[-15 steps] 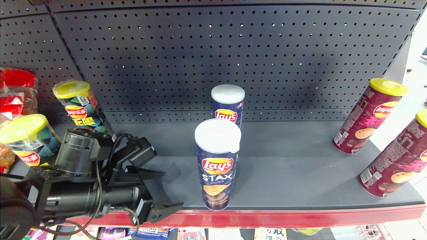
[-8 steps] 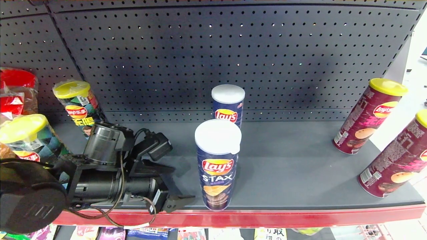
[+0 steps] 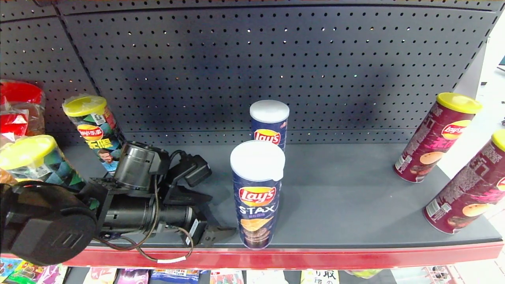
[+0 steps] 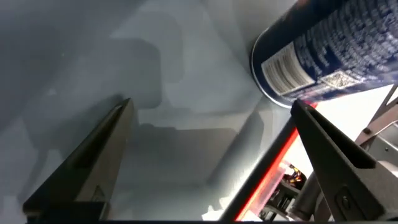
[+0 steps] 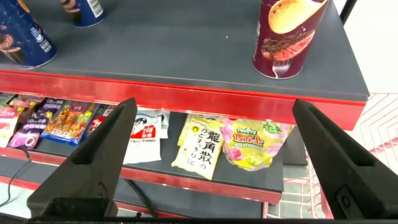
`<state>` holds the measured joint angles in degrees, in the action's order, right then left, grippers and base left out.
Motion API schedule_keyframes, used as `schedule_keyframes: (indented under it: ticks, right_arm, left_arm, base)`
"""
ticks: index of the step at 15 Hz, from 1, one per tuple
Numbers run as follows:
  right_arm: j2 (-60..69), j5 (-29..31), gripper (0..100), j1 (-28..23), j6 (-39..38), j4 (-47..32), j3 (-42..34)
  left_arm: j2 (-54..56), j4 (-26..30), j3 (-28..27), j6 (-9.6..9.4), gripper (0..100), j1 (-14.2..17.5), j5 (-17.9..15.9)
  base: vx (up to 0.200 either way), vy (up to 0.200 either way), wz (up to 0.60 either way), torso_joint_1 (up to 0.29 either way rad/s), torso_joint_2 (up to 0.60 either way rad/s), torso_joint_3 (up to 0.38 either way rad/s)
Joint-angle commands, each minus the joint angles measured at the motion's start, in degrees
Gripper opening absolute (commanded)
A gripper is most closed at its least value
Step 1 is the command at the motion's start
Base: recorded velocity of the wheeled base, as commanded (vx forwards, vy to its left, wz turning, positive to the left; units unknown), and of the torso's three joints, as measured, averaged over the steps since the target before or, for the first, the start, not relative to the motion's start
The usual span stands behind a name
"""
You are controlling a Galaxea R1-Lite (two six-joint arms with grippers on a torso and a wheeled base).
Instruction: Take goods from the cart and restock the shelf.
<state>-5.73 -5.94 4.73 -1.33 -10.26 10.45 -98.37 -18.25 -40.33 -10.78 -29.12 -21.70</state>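
Over the last second the left arm had slid along the shelf (image 3: 347, 205) towards the front blue can (image 3: 257, 197), bringing the left gripper (image 3: 223, 213) from well short of the can to just beside its lower part. Its claw was spread wide and held nothing. One fingertip lay over the shelf floor and the other lay close to the can's base near the red front edge (image 3: 315, 258); whether that tip touched the can could not be told. In the left wrist view the left gripper (image 4: 211, 155) framed bare shelf, with the can's foot (image 4: 317, 50) near one finger. The front blue can stood upright at the shelf's front lip, and a rear blue can (image 3: 269, 124) stood directly behind it against the pegboard back (image 3: 276, 67). To the left, behind the arm, stood two yellow-lidded cans (image 3: 94, 126) (image 3: 31, 161) and a red bag (image 3: 17, 106). Well to the right stood two maroon cans (image 3: 434, 138) (image 3: 467, 189). The right gripper (image 5: 211, 149) was also spread and empty, facing the red front edge, with snack packets (image 5: 252, 143) on the lower tier beyond it.
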Motion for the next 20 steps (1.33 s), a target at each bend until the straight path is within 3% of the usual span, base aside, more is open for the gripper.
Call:
schedule_keyframes:
  ticks: [1, 5, 13, 16, 17, 19, 20]
  right_arm:
    - [-0.25, -0.04, 100, 0.02, 0.01, -0.02, 0.01]
    - [-0.25, -0.04, 100, 0.02, 0.01, -0.02, 0.01]
    - [-0.16, -0.30, 100, 0.10, 0.10, -0.11, -0.96]
    - [-0.07, -0.57, 100, 0.10, 2.47, 0.07, -3.06]
    - [0.02, -0.39, 100, 0.10, 2.56, 0.60, -4.21]
    - [0.02, -1.18, 100, 0.10, 2.82, 1.91, -5.09]
    - [0.02, -1.27, 100, 0.10, 2.74, 1.91, -5.17]
  left_arm:
    - [-0.86, -0.03, -1.07, 0.05, 100, -0.41, -0.01]
    - [-2.53, -0.03, -3.18, 0.05, 100, -0.76, -0.10]
    - [1.60, 0.14, -1.60, 0.76, 100, -0.58, 1.13]
    - [18.56, 0.41, 7.98, 5.42, 100, 0.73, 6.23]
    - [22.08, 0.58, 9.74, 6.03, 100, 0.73, 7.55]
    - [42.91, 4.54, 17.65, 6.91, 100, 0.65, 19.33]
    - [50.47, 10.78, 18.00, 7.09, 100, 1.00, 24.16]
  base:
    - [0.000, 0.000, 0.00, 0.000, 0.00, 0.000]
    - [0.000, 0.000, 0.00, 0.000, 0.00, 0.000]
    - [0.000, 0.000, 0.00, 0.000, 0.00, 0.000]
    - [0.000, 0.000, 0.00, 0.000, 0.00, 0.000]
    - [0.000, 0.000, 0.00, 0.000, 0.00, 0.000]
    - [0.000, 0.000, 0.00, 0.000, 0.00, 0.000]
    - [0.000, 0.000, 0.00, 0.000, 0.00, 0.000]
